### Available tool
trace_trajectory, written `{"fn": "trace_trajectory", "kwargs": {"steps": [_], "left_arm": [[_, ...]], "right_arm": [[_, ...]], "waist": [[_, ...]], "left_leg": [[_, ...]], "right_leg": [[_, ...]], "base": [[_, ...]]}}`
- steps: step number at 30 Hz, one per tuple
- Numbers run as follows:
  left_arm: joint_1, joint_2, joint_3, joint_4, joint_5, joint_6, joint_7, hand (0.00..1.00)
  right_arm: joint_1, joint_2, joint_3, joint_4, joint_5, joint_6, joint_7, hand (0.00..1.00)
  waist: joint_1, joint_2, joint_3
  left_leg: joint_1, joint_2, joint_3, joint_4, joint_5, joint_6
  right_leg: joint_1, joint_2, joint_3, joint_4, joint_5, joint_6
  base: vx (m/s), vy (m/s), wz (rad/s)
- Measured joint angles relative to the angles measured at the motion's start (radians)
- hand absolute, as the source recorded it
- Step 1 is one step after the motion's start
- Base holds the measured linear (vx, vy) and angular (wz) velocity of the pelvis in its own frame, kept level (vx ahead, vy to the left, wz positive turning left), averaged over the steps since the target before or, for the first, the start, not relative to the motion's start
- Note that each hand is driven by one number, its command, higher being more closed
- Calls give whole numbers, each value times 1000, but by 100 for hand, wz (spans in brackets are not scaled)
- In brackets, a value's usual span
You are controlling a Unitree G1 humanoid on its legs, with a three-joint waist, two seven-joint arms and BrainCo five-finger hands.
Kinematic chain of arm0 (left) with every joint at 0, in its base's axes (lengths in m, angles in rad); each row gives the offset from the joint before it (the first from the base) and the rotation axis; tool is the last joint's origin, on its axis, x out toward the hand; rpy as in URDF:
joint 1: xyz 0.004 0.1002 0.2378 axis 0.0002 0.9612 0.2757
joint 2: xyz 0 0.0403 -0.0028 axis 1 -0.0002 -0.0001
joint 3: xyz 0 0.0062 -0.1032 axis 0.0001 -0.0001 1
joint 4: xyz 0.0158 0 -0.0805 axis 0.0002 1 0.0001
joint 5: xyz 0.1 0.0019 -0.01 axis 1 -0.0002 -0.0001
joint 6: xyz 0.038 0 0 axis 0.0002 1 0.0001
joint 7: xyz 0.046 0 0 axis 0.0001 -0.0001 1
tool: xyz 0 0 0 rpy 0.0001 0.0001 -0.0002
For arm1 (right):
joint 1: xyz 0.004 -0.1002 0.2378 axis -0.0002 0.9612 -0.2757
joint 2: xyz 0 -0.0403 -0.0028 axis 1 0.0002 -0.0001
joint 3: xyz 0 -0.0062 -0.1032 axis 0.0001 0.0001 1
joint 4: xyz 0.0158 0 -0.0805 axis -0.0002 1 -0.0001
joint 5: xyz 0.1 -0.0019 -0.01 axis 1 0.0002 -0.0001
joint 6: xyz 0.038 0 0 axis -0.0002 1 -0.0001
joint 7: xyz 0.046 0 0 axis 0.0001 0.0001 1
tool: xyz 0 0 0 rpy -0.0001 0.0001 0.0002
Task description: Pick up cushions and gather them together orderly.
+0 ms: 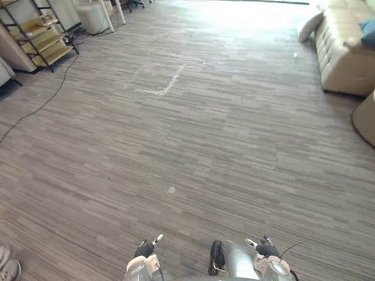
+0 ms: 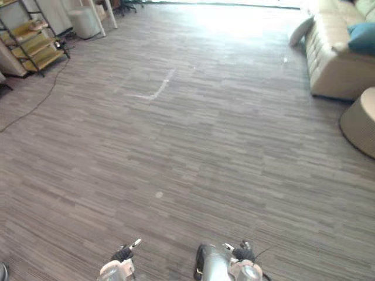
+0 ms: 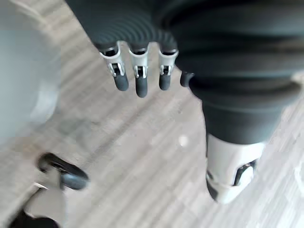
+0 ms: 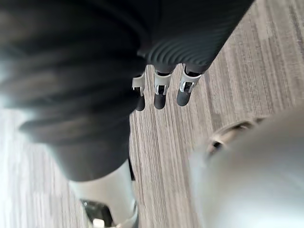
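Two cushions lie far off to the right: a pale oblong cushion (image 2: pixel 300 30) propped against the end of the beige sofa (image 2: pixel 334 64), and a teal cushion (image 2: pixel 363 36) on its seat. Left hand (image 3: pixel 140 71) and right hand (image 4: pixel 160 92) hang over the wood-grain floor (image 1: pixel 187 146), fingers straight and loose, holding nothing.

Two cushions are seen, both well apart from the right hand (image 1: pixel 267 249), far ahead of it and off to its right. A pale off-white cushion (image 2: pixel 300 30), plump and oblong, is leaned at a tilt against the side of a beige sofa (image 2: pixel 328 64). A teal cushion (image 2: pixel 362 36) is laid on the sofa's seat, farther right of the hand, and is partly cut off at the edge.
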Motion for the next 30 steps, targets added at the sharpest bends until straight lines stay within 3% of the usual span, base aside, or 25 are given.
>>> {"fn": "trace_trajectory", "kwargs": {"steps": [2,4,5,6,7,8,9,10,11,12,13,14,15,16,18,21,22,24,25,26,28,29,30], "left_arm": [[6,24,0,-34,-14,-8,1,0],[13,29,1,-39,-29,-16,2,0],[20,22,23,-41,-37,-19,4,0],[25,18,31,-42,-37,-20,6,0],[49,12,39,-46,-39,-22,8,0],[68,15,49,-55,-70,-25,9,0],[70,15,49,-55,-70,-25,9,0],[74,33,51,-57,-72,-24,9,0],[71,51,55,-50,-72,-23,9,0],[67,57,54,-43,-72,-24,9,0],[55,70,48,-21,-73,-21,11,0],[45,79,34,-1,-73,-15,13,0],[43,80,31,5,-73,-14,16,0],[36,77,9,21,-73,-11,23,0],[31,63,-19,25,-70,-8,24,0],[-4,61,-42,39,-55,2,20,0],[-8,53,-46,42,-53,1,19,0],[-11,40,-48,46,-32,0,15,0],[-5,21,-45,56,-21,1,11,0],[3,8,-40,56,-17,1,6,0],[3,-13,-47,54,2,3,-2,0],[-12,-13,-50,54,5,7,-4,0],[-14,-13,-47,53,4,7,-4,0]], "right_arm": [[6,10,47,5,4,3,-2,0],[5,17,68,2,4,3,-4,0],[4,25,67,1,4,3,-5,0],[5,30,63,2,4,3,-5,0],[5,38,60,4,3,3,-7,0],[8,44,64,14,2,3,-7,0],[8,46,65,15,2,3,-7,0],[29,78,61,20,-1,5,-7,0],[32,101,62,16,-3,3,-4,0],[32,100,70,19,-3,3,-2,0],[35,100,74,18,-3,2,1,0],[37,97,78,15,-3,-3,2,0],[37,94,80,4,-3,-4,2,0],[38,80,81,-15,-4,-12,5,0],[48,65,80,-48,-4,-20,6,0],[46,66,56,-85,-4,-26,13,0],[46,59,48,-83,-5,-26,15,0],[57,53,38,-68,-6,-22,14,0],[61,26,36,-62,-5,-19,16,0],[56,10,41,-65,-9,-19,16,0],[32,-3,36,-62,-14,-14,17,0],[23,-6,26,-68,-16,-10,18,0],[23,-6,25,-69,-14,-10,16,0]], "waist": [[13,-41,3],[23,-48,2],[38,-49,2],[44,-48,0],[51,-41,-15],[64,-58,-36],[66,-60,-39],[81,-109,-89],[82,-146,-103],[83,-151,-102],[86,-165,-92],[77,-152,-79],[72,-152,-77],[56,-125,-64],[44,-97,-68],[32,-106,-54],[28,-105,-53],[19,-107,-52],[4,-87,-54],[2,-62,-60],[-13,-22,-59],[-19,8,-45],[-17,8,-35]], "left_leg": [[-124,-6,64,-99,-41,30],[-199,-18,101,-282,-48,44],[-218,-48,92,-499,-34,49],[-221,-58,84,-577,-23,40],[-240,-83,37,-756,21,21],[-259,-112,-16,-796,136,39],[-259,-115,-17,-795,142,43],[-266,-157,-1,-745,141,88],[-246,-179,26,-701,88,109],[-228,-185,34,-694,68,113],[-162,-207,59,-692,22,131],[-64,-230,66,-711,-35,139],[-31,-236,66,-721,-45,149],[75,-242,62,-758,-71,161],[193,-241,53,-841,-104,157],[326,-241,29,-914,-168,130],[383,-237,19,-950,-188,139],[477,-245,-20,-1006,-210,146],[523,-230,-59,-1000,-209,149],[521,-215,-68,-983,-195,140],[457,-186,-133,-800,-128,70],[343,-153,-180,-529,-33,-1],[279,-141,-207,-400,51,-43]], "right_leg": [[122,6,56,-95,-23,11],[206,9,101,-172,-33,30],[254,9,147,-207,-46,56],[267,9,159,-216,-51,66],[300,9,190,-235,-76,86],[333,-13,239,-235,-126,118],[335,-15,242,-234,-127,121],[332,-63,282,-210,-144,153],[292,-107,295,-84,-133,185],[273,-114,300,-15,-123,202],[183,-138,315,243,-47,273],[53,-158,312,561,61,312],[26,-160,306,622,63,313],[-32,-157,267,714,51,291],[-129,-155,189,708,21,253],[-291,-174,72,490,7,221],[-303,-175,21,295,35,192],[-303,-166,12,65,117,175],[-292,-148,34,122,174,107],[-294,-149,21,153,138,105],[-284,-147,9,241,29,86],[-220,-133,-17,222,-15,81],[-186,-126,-24,202,-30,79]], "base": [[561,-33,-76],[535,44,-70],[581,109,-78],[610,174,-92],[795,323,-101],[675,288,-89],[750,344,-93],[802,331,-65],[951,399,-70],[907,373,-47],[683,284,-42],[533,216,-35],[631,187,-16],[503,122,-2],[640,144,3],[601,29,22],[633,-66,34],[819,-148,57],[823,-157,47],[806,-176,22],[722,-210,17],[698,-206,23],[669,-165,14]]}}
